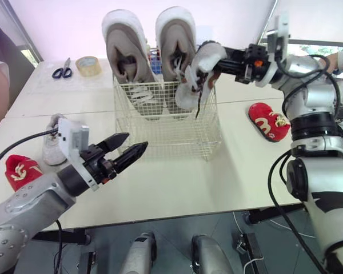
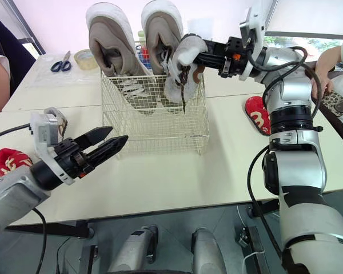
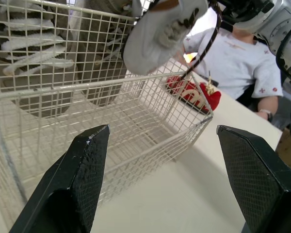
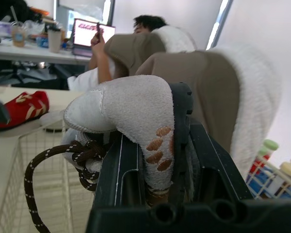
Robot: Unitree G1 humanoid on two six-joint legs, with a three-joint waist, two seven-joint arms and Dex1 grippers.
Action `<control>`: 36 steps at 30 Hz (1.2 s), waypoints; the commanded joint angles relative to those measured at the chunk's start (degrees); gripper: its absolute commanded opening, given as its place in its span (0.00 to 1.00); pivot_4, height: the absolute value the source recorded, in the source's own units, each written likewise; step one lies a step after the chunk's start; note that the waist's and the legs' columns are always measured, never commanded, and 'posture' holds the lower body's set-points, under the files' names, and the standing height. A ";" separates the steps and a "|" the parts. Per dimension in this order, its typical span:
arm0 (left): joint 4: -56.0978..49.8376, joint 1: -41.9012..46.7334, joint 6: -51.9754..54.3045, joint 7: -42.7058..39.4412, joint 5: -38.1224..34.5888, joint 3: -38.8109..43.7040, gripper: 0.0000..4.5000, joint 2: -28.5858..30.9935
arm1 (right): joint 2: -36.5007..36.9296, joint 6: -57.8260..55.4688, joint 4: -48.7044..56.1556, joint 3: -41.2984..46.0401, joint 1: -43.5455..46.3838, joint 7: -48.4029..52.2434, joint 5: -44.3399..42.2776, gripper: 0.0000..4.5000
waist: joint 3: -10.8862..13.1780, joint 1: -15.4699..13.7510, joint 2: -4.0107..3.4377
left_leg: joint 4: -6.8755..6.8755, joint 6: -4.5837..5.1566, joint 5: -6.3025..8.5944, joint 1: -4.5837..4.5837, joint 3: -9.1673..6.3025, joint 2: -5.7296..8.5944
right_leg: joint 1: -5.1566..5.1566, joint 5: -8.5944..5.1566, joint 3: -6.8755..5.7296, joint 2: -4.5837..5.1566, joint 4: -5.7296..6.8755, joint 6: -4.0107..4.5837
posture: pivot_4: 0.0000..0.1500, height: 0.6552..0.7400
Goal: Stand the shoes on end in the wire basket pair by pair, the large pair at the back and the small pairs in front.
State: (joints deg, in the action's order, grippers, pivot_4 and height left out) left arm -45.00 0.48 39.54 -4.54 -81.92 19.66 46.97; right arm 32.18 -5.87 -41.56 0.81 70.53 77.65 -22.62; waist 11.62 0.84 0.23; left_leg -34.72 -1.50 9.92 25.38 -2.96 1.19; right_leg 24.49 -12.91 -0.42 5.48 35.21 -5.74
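A wire basket stands mid-table with the large beige pair on end along its back. My right gripper is shut on a small white shoe with a dangling brown lace, held toe-down over the basket's right front part. My left gripper hovers open in front of the basket's left side, holding nothing. A second small white shoe sits on the table at the left, partly hidden by my left wrist. One red shoe lies near it, and another red shoe lies right of the basket.
Scissors and a tape roll lie at the back left. Bottles stand behind the basket. A person's hand with a phone is at the right table edge, and another person sits at the far left.
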 commanded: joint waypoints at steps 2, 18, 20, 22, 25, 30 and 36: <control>0.71 0.75 -0.88 -1.42 -0.37 1.42 0.82 0.64 | -0.41 0.44 -1.93 0.57 0.54 2.25 1.10 0.34 | 0.00 0.01 0.00 | 0.00 0.00 0.00 0.00 0.00 0.00 | 0.00 0.00 0.00 -0.01 0.00 0.00 | 1.00 1.00; 2.59 -0.79 -0.70 -2.88 -0.31 3.60 0.82 0.98 | 4.22 -4.77 5.49 3.82 -2.93 0.27 0.40 0.99 | 0.00 -0.03 0.00 | -0.10 0.00 -0.01 -0.02 0.01 0.00 | -0.01 0.01 0.02 -0.02 0.12 -0.01 | 1.00 1.00; 3.22 -1.01 -0.55 -3.25 -0.83 4.88 0.82 1.49 | 4.98 -7.04 8.11 5.14 -3.43 -0.66 -0.91 0.99 | 0.00 -0.05 0.00 | -0.10 0.00 -0.01 -0.02 0.01 -0.01 | -0.01 0.01 0.02 -0.02 0.14 -0.01 | 1.00 1.00; 4.67 -0.68 -0.62 -3.33 -2.28 7.19 0.82 2.10 | 6.10 -9.96 11.27 6.90 -3.70 -1.33 -2.75 0.99 | 0.00 -0.04 0.00 | -0.10 0.00 -0.01 -0.03 0.00 -0.01 | -0.01 0.01 0.02 -0.02 0.17 -0.01 | 1.00 1.00; 8.74 1.15 -1.14 -2.16 -4.02 12.22 0.99 3.75 | 7.92 -15.78 17.16 9.83 -3.40 -2.15 -6.98 1.00 | 0.00 -0.04 0.00 | -0.10 0.00 -0.01 -0.04 0.00 -0.02 | -0.01 0.01 0.02 -0.02 0.18 -0.01 | 1.00 1.00; 21.95 3.05 2.86 4.22 4.44 21.16 0.99 12.56 | 8.91 -35.93 34.24 11.56 -4.26 -2.82 -22.06 1.00 | 0.00 0.32 0.01 | -0.07 0.00 0.00 -0.07 -0.01 -0.09 | 0.07 0.00 0.02 -0.06 0.30 -0.01 | 1.00 1.00; 42.70 6.29 12.16 4.46 21.12 14.61 0.99 25.77 | 12.93 -43.37 51.67 1.89 -14.89 2.33 -25.15 1.00 | -0.05 0.13 0.10 | -0.04 -0.02 0.02 -0.11 0.01 -0.21 | 0.10 -0.01 -0.04 -0.15 0.32 -0.01 | 1.00 1.00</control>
State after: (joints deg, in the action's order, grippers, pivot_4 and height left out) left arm -5.60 5.59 50.46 -0.09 -64.87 35.35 71.23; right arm 44.08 -50.14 7.32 4.15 56.18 78.85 -48.48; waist 11.57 0.97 0.33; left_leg -34.76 -1.62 10.00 25.29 -2.82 0.98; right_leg 24.63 -12.92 -0.46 5.40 35.49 -5.75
